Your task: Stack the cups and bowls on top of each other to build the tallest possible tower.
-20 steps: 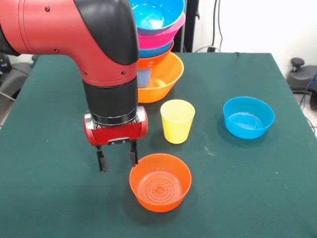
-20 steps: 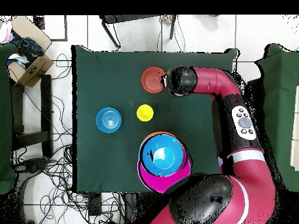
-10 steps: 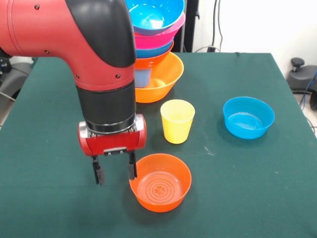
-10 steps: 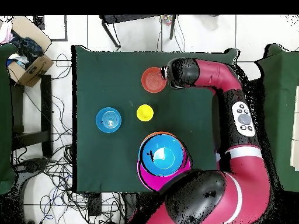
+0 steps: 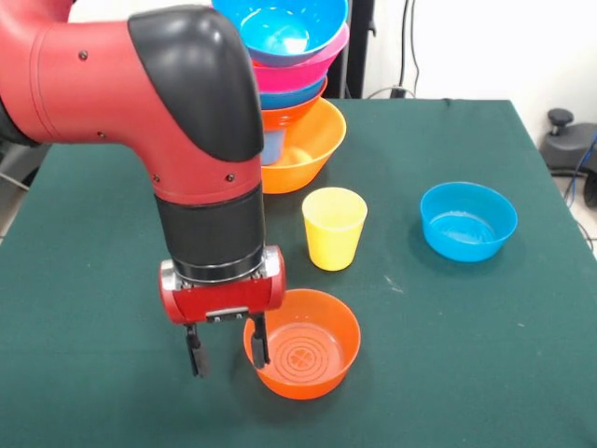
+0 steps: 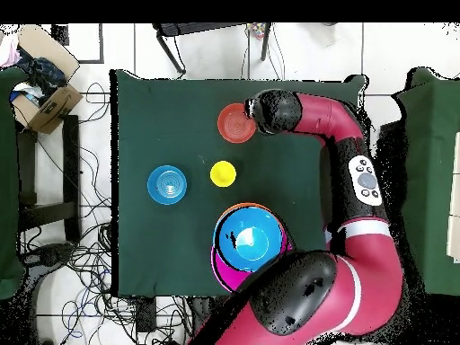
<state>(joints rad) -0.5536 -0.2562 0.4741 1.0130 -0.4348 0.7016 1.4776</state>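
**Gripper straddling rim of red-orange bowl, pre-grasp**

Table [image 5: 485,373]: green cloth, everything on it well spaced.

Arm [image 5: 187,103]: reaches down over the near side of the table in the front view, wrist vertical, so the fingers come at the bowl wall from above.

Tower [image 5: 294,84]: at the far edge by the pedestal. Big orange bowl [image 5: 312,149] is the base, with smaller bowls nested above and a blue bowl [image 5: 284,23] on top. Widest piece lowest, presumably for stability.

Loose pieces: shallow blue bowl [image 5: 468,220] off to one side, well apart; yellow cup [image 5: 333,227] upright between the tower and the red-orange bowl [image 5: 302,343], which sits open side up nearest the camera.

Gripper [image 5: 227,347]: fingers spread, nothing pinched. One finger [image 5: 258,345] hangs inside the bowl's rim, the other [image 5: 195,355] outside it. Judgement: a wall pinch is being set up, since the bowl is too wide to span. Contact with the wall cannot be confirmed.
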